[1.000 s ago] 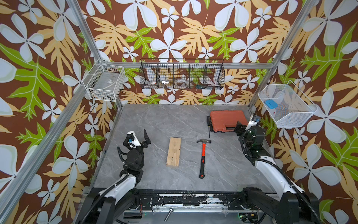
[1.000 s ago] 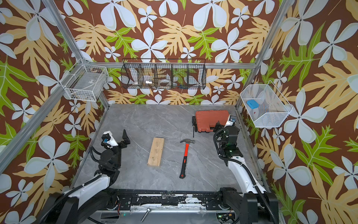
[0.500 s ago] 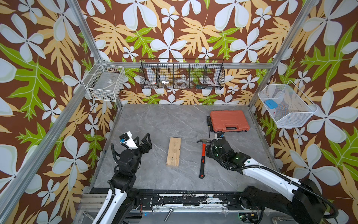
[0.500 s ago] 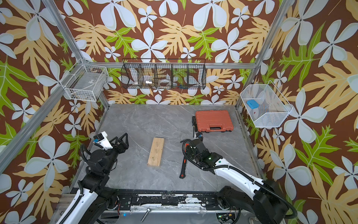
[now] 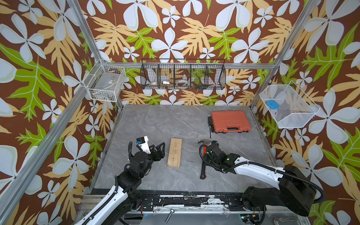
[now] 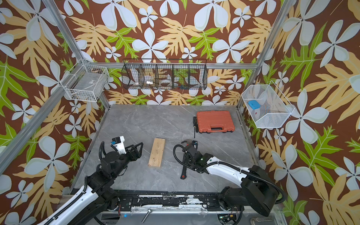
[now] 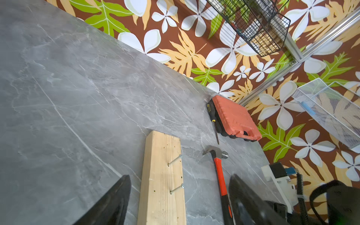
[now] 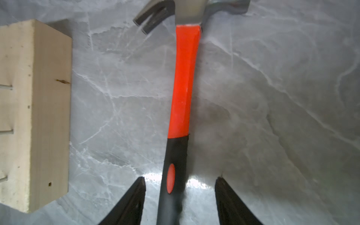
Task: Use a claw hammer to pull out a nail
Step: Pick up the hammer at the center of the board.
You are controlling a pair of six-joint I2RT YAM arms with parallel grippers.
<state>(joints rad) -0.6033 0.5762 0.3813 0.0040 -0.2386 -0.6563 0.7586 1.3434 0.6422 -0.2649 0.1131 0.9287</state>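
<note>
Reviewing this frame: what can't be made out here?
- Claw hammer: mid-shaft hidden beneath the right arm in both top views; striking face cut off by the edge in the right wrist view.
- Nails: too small in both top views; cut off by the edge in the right wrist view.
- Wooden block: near end cut off in the left wrist view.
- Black wire basket: contents too small, behind mesh.

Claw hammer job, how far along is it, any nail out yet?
Early. Done: nothing pulled; the nails stand in the wooden block. In hand: the right gripper straddles the claw hammer at its black grip, fingers open with gaps either side, hammer flat on the table. The left gripper hangs open near the block. Left: close, lift, hook a nail, lever it out.
</note>
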